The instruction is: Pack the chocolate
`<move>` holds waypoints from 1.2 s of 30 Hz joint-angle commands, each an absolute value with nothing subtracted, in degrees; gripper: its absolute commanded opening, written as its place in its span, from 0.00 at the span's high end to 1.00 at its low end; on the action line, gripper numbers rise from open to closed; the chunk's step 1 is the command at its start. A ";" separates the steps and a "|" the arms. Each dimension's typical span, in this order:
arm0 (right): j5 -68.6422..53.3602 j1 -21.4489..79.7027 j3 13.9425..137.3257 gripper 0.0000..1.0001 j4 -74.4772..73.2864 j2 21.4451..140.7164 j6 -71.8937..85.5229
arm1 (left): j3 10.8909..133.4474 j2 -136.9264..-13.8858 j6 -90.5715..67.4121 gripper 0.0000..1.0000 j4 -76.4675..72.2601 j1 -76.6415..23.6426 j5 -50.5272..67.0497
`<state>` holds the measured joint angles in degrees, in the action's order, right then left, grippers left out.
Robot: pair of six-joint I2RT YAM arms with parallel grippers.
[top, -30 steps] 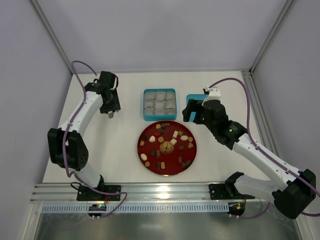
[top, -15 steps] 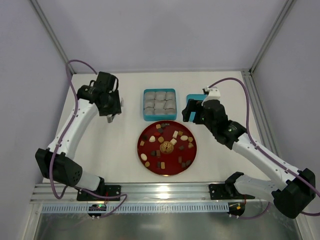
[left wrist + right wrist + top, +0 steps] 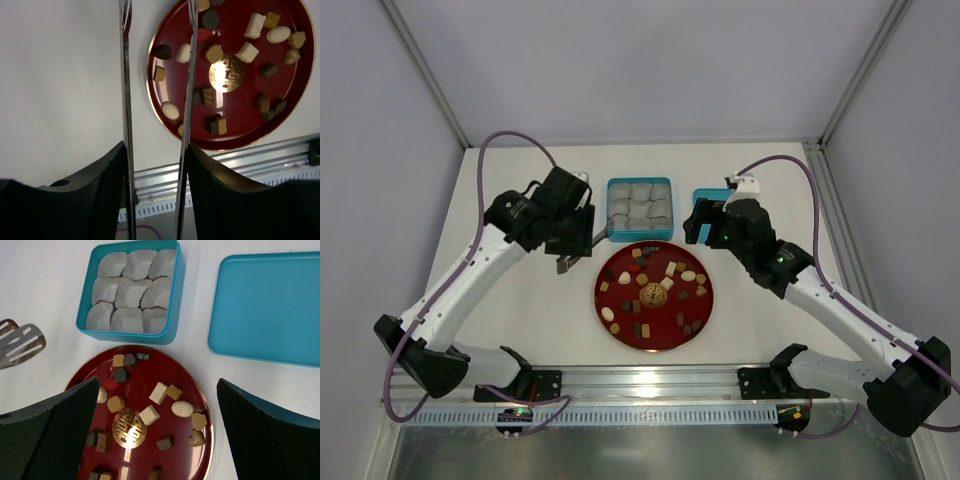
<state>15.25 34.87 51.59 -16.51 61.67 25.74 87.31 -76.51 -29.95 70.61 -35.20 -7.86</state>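
Bite-size chocolates lie loose on the round red plate, on the table.
They're dark brown, tan and cream-white cubes and ovals, plus a red one, scattered around a round gold piece. The left end effector pinches thin metal tongs near the plate's rim, and the right end effector gapes wide, holding nothing.

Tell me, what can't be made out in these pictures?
Left wrist view: the tongs run off the top edge, so their tips are unseen there.
Right wrist view: the red plate is cut by the bottom edge and partly hidden behind the black fingers; the teal lid runs off the right edge.
Top view: the chocolates are too small to tell their fine details.
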 commanded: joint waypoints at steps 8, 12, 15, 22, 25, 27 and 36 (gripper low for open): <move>15.21 34.98 53.26 0.00 -16.43 61.44 27.25 | 88.42 -77.08 -35.24 0.51 71.37 -47.63 -7.56; 15.03 34.98 52.82 0.00 -16.43 61.00 27.68 | 86.93 -78.57 -35.94 0.50 69.26 -50.09 -7.12; 15.03 34.89 52.38 0.00 -16.61 60.56 27.77 | 85.70 -79.71 -36.38 0.50 67.68 -51.68 -6.50; 15.29 34.98 52.12 0.00 -17.58 59.59 27.60 | 83.32 -81.74 -37.18 0.51 64.34 -53.44 -5.80; 15.38 34.89 51.86 0.00 -17.67 58.98 27.42 | 83.06 -82.44 -37.44 0.51 64.16 -54.31 -5.54; 15.29 34.98 51.68 0.00 -17.75 58.89 27.51 | 82.62 -82.62 -37.88 0.51 63.99 -55.02 -5.71; 15.20 34.98 50.80 0.00 -17.49 58.54 27.95 | 79.81 -82.70 -39.11 0.52 63.11 -56.16 -6.42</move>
<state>15.18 34.87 51.27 -18.48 60.23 27.27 80.36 -83.00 -37.74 65.08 -55.77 -5.98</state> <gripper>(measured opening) 0.996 0.489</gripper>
